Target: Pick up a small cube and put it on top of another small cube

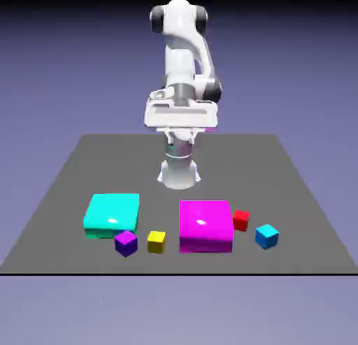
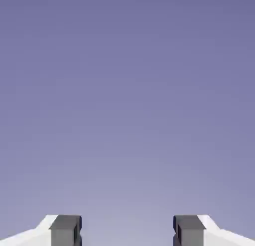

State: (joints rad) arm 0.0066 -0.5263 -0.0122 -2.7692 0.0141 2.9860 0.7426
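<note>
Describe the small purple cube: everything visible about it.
The small purple cube is a plain, solid-coloured block with a brighter top face and darker violet sides, about the size of the yellow cube on the exterior view's right of it. It sits flat on the grey table, turned so one corner faces the camera. It lies just in front of the large cyan block's near right corner, very close; whether they touch cannot be told. Nothing rests on it, and the gripper is nowhere near. The hand view does not show it.

I see the small purple cube (image 1: 126,243) sitting flat on the table, just in front of the cyan block (image 1: 112,213), near the yellow cube (image 1: 156,241)
</note>
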